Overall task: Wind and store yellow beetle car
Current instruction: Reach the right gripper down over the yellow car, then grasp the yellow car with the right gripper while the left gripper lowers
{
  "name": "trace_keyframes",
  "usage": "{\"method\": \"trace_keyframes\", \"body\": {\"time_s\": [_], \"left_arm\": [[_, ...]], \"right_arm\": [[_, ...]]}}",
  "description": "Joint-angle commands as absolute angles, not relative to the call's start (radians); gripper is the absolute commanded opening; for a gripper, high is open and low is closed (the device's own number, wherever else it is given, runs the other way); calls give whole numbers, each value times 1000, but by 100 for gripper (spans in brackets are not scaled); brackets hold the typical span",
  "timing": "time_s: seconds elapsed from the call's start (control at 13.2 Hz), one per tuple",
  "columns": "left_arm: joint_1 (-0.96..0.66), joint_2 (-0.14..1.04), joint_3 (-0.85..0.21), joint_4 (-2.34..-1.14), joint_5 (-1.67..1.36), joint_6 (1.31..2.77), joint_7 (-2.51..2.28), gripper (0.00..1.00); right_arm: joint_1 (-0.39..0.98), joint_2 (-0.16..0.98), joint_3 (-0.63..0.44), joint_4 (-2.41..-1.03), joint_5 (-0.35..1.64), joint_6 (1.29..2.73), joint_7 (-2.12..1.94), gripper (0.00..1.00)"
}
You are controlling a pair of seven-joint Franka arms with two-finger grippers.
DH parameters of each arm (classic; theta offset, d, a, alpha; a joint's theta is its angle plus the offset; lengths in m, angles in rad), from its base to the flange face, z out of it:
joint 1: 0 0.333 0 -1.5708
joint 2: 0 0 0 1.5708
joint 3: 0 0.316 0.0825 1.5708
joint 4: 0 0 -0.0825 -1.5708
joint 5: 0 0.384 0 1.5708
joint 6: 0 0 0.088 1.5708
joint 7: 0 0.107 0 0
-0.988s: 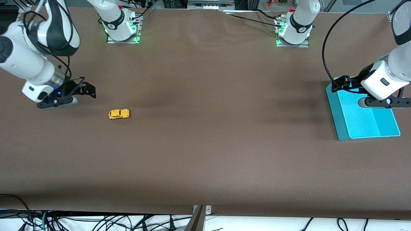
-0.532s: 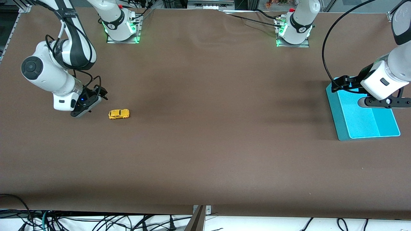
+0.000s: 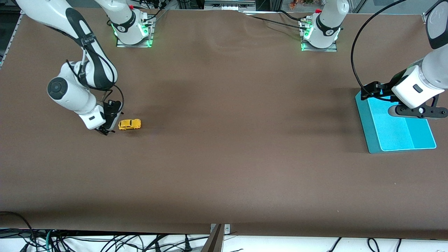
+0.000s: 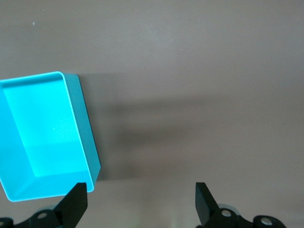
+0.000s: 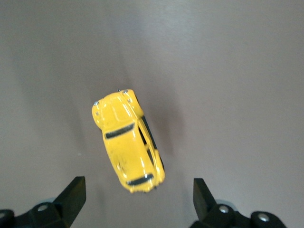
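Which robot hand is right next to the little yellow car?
The right gripper, open beside the yellow beetle car on the table. The left gripper, also open, hangs over the blue tray at the table's left-arm end.

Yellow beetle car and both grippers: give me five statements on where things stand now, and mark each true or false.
1. The yellow beetle car sits on its wheels on the table. True.
2. The right gripper is shut on the car. False: its fingers are open, and the car lies free on the table, not yet between them.
3. The car lies in the teal bin. False: the bin stands at the left arm's end of the table, the car toward the right arm's end, and nothing shows in the bin.
4. The left gripper is open and holds nothing. True.
5. The left gripper is over the car. False: it is by the teal bin.
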State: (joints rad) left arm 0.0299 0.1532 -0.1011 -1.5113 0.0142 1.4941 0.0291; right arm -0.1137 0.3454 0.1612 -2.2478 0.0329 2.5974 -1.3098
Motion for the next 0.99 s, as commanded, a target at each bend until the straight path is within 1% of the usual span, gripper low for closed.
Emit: {"method": "trace_keyframes", "body": {"time_s": [0.0, 0.23, 0.3, 0.53, 0.61, 0.68, 0.76, 0.84, 0.91], "left_arm": [[35, 161, -101, -1503, -6, 1485, 179, 100], [34, 161, -101, -1503, -5, 1485, 380, 100], [32, 161, -101, -1503, 6, 1485, 487, 100], [37, 163, -100, -1503, 11, 1486, 827, 100], [37, 166, -97, -1503, 11, 1486, 880, 100], [38, 169, -97, -1503, 11, 1488, 909, 100], [37, 172, -95, -1503, 11, 1488, 946, 100], [37, 181, -97, -1503, 11, 1491, 1006, 100], [34, 186, -95, -1503, 12, 1493, 1067, 100]], "right_arm": [[-120, 345, 198, -2298, 34, 2681, -1345, 100], [-120, 347, 202, -2299, 32, 2683, -1345, 99], [-120, 347, 206, -2299, 32, 2683, -1345, 91], [-120, 356, 216, -2304, 32, 2698, -1347, 42], [-120, 356, 219, -2303, 32, 2698, -1347, 27], [-120, 356, 221, -2303, 32, 2698, -1347, 15], [-120, 356, 236, -2301, 32, 2698, -1347, 6], [-120, 356, 244, -2301, 32, 2698, -1347, 0], [-120, 354, 261, -2298, 29, 2697, -1347, 0]]}}
